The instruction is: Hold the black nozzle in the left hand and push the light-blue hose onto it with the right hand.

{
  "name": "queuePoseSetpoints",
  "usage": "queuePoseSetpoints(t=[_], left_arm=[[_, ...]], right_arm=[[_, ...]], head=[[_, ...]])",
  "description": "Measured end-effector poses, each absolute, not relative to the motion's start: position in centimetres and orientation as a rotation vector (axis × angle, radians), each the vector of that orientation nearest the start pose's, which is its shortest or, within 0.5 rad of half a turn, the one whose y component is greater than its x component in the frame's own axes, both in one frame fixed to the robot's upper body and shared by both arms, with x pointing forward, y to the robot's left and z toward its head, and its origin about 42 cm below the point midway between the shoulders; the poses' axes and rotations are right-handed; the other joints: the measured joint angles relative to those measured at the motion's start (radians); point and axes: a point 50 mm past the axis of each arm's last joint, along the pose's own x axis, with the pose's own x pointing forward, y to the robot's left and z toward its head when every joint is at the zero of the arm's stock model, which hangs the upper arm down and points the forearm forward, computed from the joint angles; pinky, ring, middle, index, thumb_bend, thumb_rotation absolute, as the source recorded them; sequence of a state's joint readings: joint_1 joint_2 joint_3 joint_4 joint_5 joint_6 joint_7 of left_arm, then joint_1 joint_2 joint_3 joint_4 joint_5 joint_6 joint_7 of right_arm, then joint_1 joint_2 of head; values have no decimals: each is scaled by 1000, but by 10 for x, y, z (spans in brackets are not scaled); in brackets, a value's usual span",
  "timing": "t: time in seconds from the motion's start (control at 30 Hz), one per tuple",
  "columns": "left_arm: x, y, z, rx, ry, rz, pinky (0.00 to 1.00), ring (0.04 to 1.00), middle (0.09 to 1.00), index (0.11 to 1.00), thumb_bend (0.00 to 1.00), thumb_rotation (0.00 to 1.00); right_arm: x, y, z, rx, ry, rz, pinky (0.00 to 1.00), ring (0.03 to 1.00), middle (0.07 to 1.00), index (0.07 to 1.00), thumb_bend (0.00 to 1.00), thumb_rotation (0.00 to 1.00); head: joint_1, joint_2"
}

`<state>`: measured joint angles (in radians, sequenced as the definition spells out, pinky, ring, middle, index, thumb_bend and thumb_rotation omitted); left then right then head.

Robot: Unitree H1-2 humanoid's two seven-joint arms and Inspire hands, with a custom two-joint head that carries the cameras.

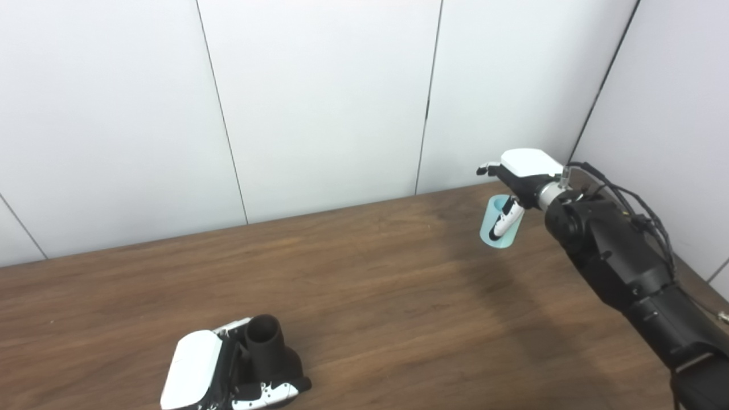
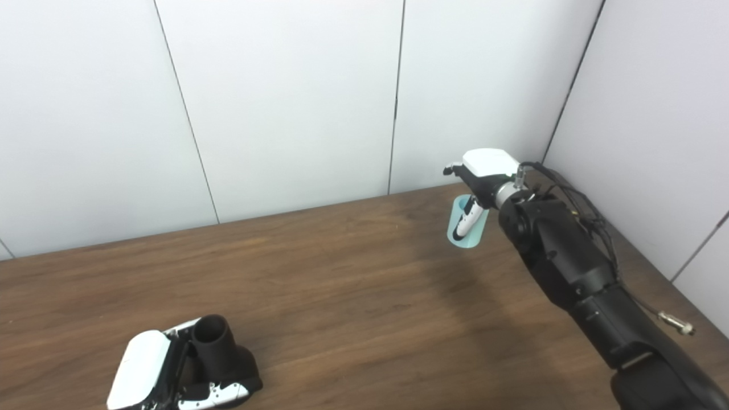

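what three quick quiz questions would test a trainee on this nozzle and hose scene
1. True or false: the light-blue hose is already pushed onto the black nozzle.
2. Which hand holds the nozzle? A) left hand B) right hand C) neither
3. Fill in: the nozzle's open end points ____.

Key:
1. False. The two are far apart across the wooden table: the hose is at the far right and the nozzle at the near left.
2. A. The right hand is open at the hose piece.
3. Upward.
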<state>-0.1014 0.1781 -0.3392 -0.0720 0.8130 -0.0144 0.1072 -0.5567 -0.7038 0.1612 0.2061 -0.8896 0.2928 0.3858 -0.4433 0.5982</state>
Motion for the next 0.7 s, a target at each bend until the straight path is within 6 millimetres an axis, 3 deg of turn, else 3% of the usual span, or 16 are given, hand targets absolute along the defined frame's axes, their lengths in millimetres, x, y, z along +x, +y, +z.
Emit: queuePoseSetpoints(t=[0.13, 0.3, 0.5, 0.7], left_arm=[[299, 170, 136, 962, -344, -191, 456, 531, 519, 465, 521, 0], [300, 172, 137, 964, -336, -183, 455, 539, 519, 466, 521, 0], [300, 175, 138, 968, -331, -186, 458, 540, 520, 465, 521, 0], [301, 180, 139, 977, -332, -191, 446, 531, 520, 465, 521, 0]], right_arm=[[435, -400, 276, -1538, 199, -61, 654, 743, 780, 776, 967, 84], [435, -406, 266, -1516, 235, -50, 603, 699, 771, 753, 941, 53], [434, -407, 250, -1499, 267, -30, 590, 673, 731, 729, 932, 24], [434, -406, 246, -1519, 239, -34, 611, 681, 732, 703, 927, 29]], head=[[-2, 3], [-2, 6], [-3, 14], [-14, 20]])
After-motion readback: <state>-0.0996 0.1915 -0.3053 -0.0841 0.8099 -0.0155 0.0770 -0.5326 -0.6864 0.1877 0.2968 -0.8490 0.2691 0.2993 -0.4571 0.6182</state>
